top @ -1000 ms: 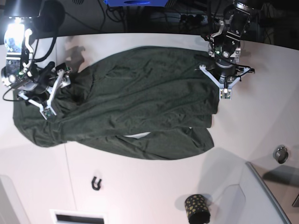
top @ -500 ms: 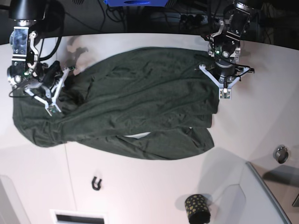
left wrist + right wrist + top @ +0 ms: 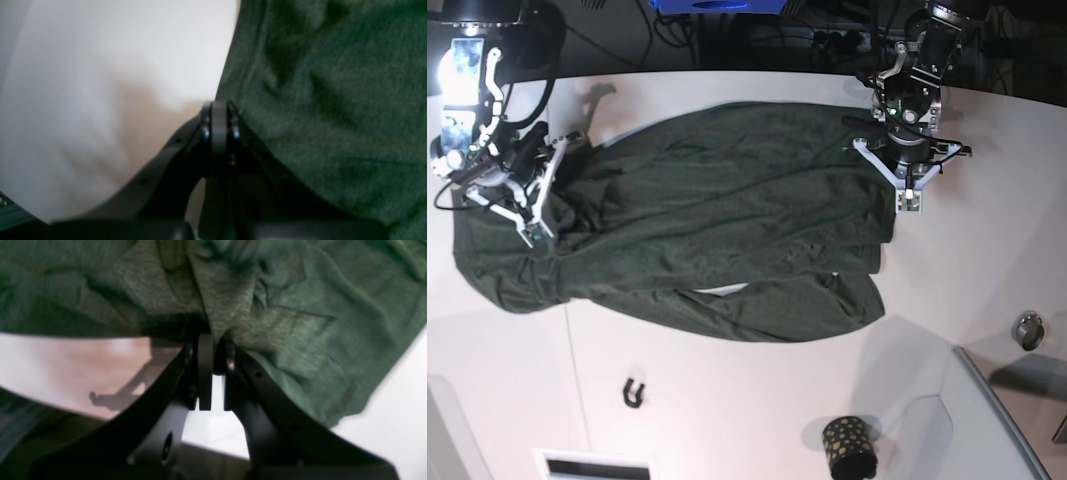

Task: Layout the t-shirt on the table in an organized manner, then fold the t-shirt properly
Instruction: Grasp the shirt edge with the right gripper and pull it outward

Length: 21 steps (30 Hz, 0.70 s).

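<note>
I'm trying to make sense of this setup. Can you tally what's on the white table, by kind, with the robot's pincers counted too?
Dark green t-shirt: 1
Black cup with gold dots: 1
Small black hook-shaped piece: 1
Small round metal piece: 1
Grey raised panel: 1
Pincers: 2, the left pincer and the right pincer
Total: 7

Soft indoor light, blurred wrist views

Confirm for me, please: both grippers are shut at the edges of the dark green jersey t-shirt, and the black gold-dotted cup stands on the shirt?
Not quite. In the base view the black gold-dotted cup stands on the white table, apart from the dark green jersey t-shirt. Left gripper and right gripper are shut there.
</note>
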{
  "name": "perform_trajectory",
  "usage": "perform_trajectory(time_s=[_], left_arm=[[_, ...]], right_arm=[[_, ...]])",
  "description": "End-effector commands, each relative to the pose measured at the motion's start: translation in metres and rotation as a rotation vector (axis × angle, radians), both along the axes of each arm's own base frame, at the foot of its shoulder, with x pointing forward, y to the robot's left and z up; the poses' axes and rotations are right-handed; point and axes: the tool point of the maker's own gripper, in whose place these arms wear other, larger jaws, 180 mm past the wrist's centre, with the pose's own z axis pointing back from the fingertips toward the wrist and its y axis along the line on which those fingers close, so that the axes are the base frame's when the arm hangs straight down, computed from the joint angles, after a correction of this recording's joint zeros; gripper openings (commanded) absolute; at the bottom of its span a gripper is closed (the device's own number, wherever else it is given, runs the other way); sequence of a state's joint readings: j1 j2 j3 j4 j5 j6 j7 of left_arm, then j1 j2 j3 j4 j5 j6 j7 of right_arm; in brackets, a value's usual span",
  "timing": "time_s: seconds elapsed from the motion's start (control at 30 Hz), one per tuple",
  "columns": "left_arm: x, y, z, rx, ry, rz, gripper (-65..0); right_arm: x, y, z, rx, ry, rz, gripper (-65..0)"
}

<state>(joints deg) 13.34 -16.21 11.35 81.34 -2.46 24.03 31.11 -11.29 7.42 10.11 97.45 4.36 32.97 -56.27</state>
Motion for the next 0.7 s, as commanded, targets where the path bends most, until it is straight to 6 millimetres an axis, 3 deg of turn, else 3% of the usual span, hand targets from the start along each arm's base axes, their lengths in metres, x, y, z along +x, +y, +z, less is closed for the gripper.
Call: perform_trajectory(time_s=[0.0,0.27,0.4,0.5,0.6,0.67], left_arm=[[0.009,0.004,0.010,0.020,-0.041,-0.003,-65.0],[0.011,0.005,0.011,0.021,-0.046,-0.002,-65.0],[0.011,0.005,0.011,0.021,-0.046,-0.002,-65.0],[0.010,0.006,0.011,0.023,-0.043,-0.002,-65.0],[0.011,0.007,0.011,0.024,-0.044,0.003,-65.0],[0.011,0.007,0.011,0.024,-0.044,0.003,-65.0]], right_arm=[[0.009,-0.004,0.016,-0.023,-0.043,0.011,-64.2],[-0.008,-0.006,0.026,-0.145,0.054,0.114,-64.2],[-0.012,-0.019,0.034,-0.165,0.051,0.069,-64.2],[-0.016,-0.013,0.031,-0.182,0.088,0.107,-64.2],[-0.016,-0.025,0.034,-0.193,0.089,0.064,-64.2],[-0.020,-0.016,0.028,-0.187,0.109,0.097,-64.2]])
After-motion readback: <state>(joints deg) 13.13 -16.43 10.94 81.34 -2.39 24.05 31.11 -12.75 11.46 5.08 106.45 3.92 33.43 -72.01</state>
